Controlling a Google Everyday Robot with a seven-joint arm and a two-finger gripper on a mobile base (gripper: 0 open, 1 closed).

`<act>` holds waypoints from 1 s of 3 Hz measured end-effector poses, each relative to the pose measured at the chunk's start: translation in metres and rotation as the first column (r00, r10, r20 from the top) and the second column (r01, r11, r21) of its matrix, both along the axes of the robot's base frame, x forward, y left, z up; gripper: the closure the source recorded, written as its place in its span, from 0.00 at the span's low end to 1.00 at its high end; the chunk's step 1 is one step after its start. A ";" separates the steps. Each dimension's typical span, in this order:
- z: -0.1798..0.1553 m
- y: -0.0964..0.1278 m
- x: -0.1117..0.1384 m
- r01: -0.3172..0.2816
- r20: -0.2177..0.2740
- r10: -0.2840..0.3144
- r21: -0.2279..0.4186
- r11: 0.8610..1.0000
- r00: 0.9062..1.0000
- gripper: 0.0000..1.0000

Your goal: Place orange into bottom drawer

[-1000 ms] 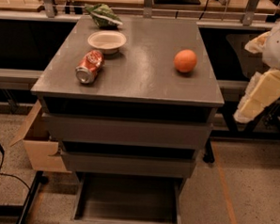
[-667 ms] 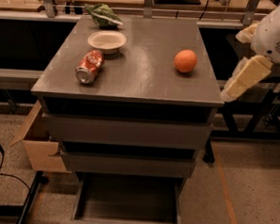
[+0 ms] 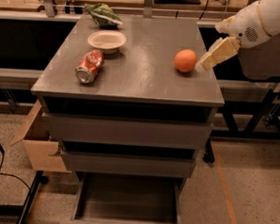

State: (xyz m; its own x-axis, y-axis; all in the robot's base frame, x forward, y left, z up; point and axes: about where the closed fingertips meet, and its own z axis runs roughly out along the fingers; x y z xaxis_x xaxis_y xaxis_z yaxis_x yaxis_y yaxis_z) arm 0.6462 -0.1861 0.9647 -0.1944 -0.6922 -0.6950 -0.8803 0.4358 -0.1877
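While the red soda can [image 3: 89, 66] lies on its side at the left of the bench [image 3: 141, 81], with the white bowl [image 3: 106, 40] just behind it and a green packet [image 3: 103, 14] at the back edge, none of these belongs to the job.

Mid-frame, low: bottom drawer [image 3: 128, 198] pulled out, a shallow tray, nothing visible inside. Two upper drawers [image 3: 127, 131] look pushed in.

Right of centre: orange [image 3: 185, 60] sits on the bench top, near the right edge, well apart from can and bowl, not yet in the drawer.

Handling, as judged:
- light, firm with a little give
- smooth rind, likely a bit slippery
- round, so a sideways nudge could roll it, and the edge is close
- best hold is across the widest girth, centred, with a moderate squeeze, since a grip too high or too low may squirt it out

Claw [image 3: 209, 60]: just right of the orange, tip well above the bench. Contact with the fruit not clear. It is open, not clenched.

Arm [image 3: 257, 21]: white, enters from the upper right corner and slants down and left toward the orange, approaching from the side rather than from above.
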 end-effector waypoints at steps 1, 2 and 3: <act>-0.013 0.016 0.030 0.031 -0.029 -0.030 0.045 0.998 0.999 0.00; -0.034 0.015 0.049 0.105 -0.056 -0.102 0.046 0.993 0.993 0.00; -0.057 0.011 0.065 0.157 -0.077 -0.153 0.040 0.987 0.985 0.00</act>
